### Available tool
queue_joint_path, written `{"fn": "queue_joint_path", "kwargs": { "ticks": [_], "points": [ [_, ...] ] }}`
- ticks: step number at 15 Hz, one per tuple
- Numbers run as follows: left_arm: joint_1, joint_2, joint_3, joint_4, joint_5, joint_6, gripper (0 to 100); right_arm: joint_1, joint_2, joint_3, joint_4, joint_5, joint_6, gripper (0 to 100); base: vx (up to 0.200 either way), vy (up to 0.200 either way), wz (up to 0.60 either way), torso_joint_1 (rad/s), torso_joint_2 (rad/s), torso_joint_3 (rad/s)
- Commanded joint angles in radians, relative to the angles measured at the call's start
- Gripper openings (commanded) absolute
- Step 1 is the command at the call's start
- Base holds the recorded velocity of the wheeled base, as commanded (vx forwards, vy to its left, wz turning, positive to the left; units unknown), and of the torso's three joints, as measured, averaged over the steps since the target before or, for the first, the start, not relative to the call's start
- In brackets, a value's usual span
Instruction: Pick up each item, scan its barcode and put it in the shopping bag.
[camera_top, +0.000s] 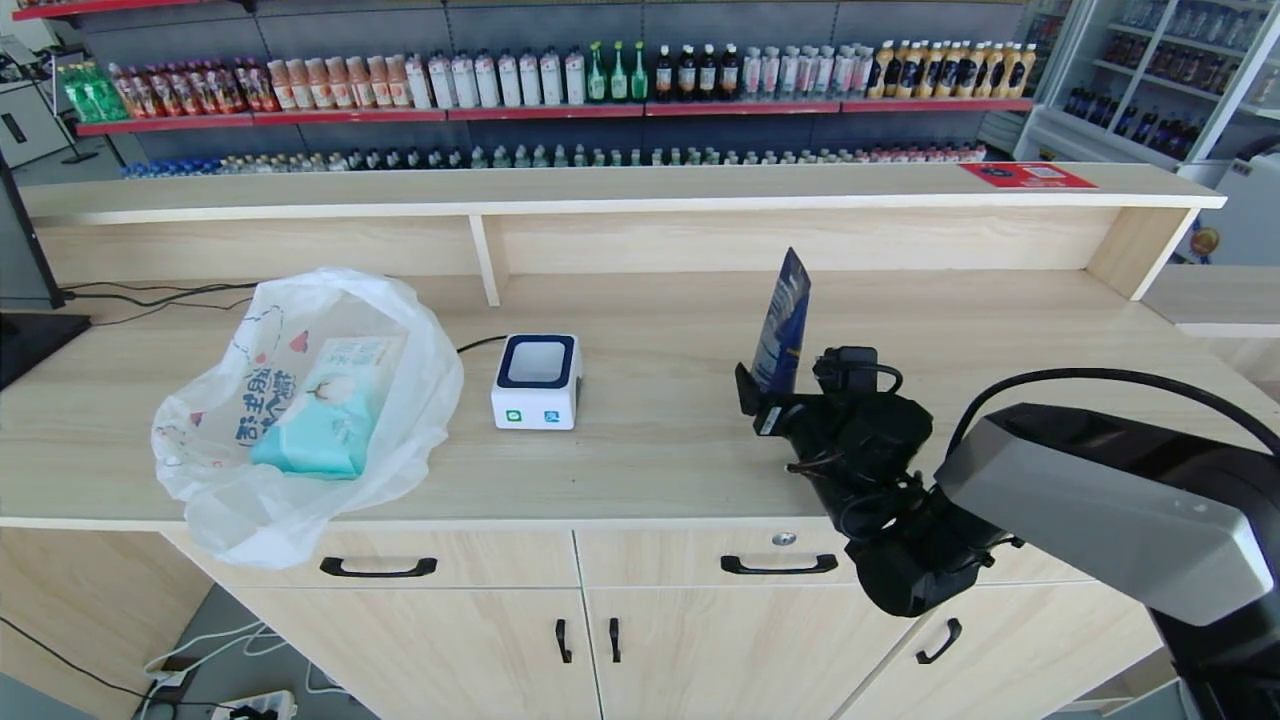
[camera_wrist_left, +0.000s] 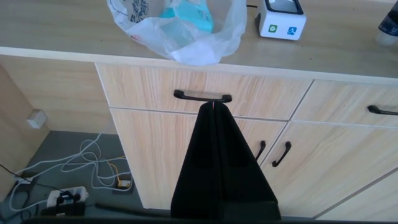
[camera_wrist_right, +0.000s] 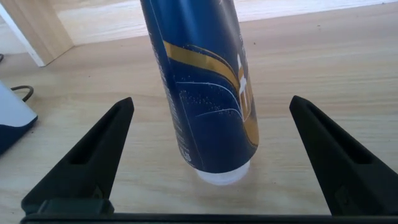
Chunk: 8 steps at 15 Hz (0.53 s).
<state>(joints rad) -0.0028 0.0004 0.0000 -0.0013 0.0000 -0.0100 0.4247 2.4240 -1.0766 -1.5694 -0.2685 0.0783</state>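
Note:
A blue tube (camera_top: 783, 320) with gold stripes stands on its clear cap on the wooden counter (camera_top: 660, 460), right of the scanner. My right gripper (camera_top: 775, 395) is open, one finger on each side of the tube (camera_wrist_right: 205, 93) near its base, neither touching it. The white scanner (camera_top: 537, 380) with a dark window sits mid-counter. At the left lies the translucent shopping bag (camera_top: 300, 400), holding a teal tissue pack (camera_top: 325, 410). My left gripper (camera_wrist_left: 213, 106) is shut on nothing, low in front of the drawer handle (camera_wrist_left: 202, 96), below the bag (camera_wrist_left: 180, 28).
A raised shelf (camera_top: 620, 190) with an upright divider (camera_top: 487, 260) runs along the counter's back. A black screen base (camera_top: 30, 340) and cables sit at the far left. Drawers and cabinet doors (camera_top: 590, 640) face me under the counter. Bare counter lies between scanner and tube.

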Motion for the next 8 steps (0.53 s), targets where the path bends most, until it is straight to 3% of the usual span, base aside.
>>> {"fn": "queue_joint_path", "kwargs": {
  "ticks": [1, 8],
  "points": [
    [0.000, 0.000, 0.000, 0.000, 0.000, -0.001, 0, -0.007, 0.006, -0.022, -0.001, 0.002, 0.000, 100, 0.000, 0.000, 0.00, 0.000, 0.00, 0.000],
    [0.000, 0.000, 0.000, 0.000, 0.000, -0.001, 0, -0.049, 0.017, -0.077, 0.000, 0.063, -0.018, 100, 0.000, 0.000, 0.00, 0.000, 0.00, 0.000]
  ]
}}
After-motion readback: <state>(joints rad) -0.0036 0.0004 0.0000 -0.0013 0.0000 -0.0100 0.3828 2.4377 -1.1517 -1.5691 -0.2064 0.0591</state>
